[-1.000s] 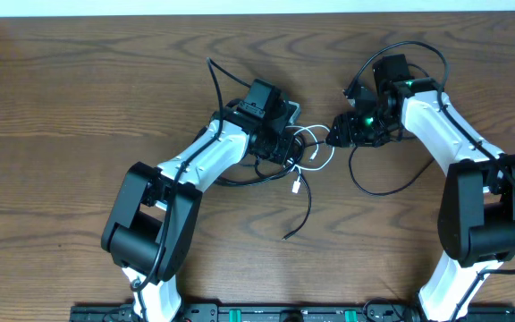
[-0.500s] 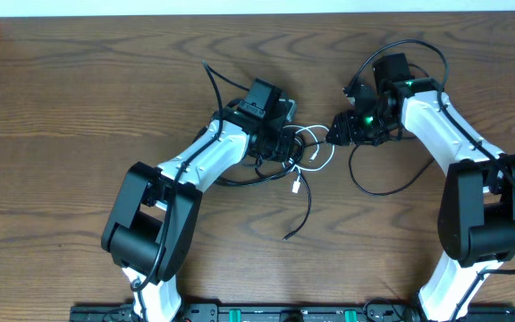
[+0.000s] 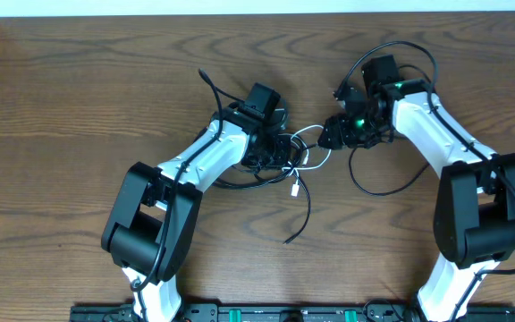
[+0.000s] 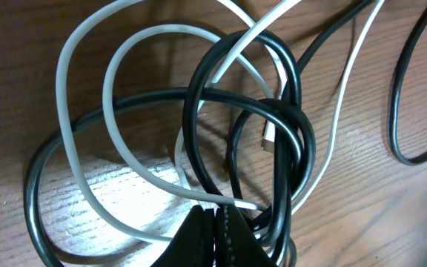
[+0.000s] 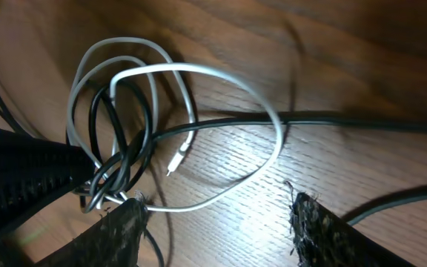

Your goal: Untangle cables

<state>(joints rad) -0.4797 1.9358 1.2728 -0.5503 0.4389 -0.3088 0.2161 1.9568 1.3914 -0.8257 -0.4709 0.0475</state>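
Left pincer (image 4: 215, 221) now clamped on cables (image 4: 296, 126), right pincer (image 5: 215, 206) nudged left

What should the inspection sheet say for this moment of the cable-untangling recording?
Surface: brown wooden table.
Job's things: white cable looped through black cables, tangled mid-table.
Clutter: nothing seen.
Pincers: left pincer shut amid the cables, hold on a strand unclear; right pincer open, straddling the white loop.
Cables: arm wiring arches above the right arm.
Surroundings: white strip beyond the far edge.
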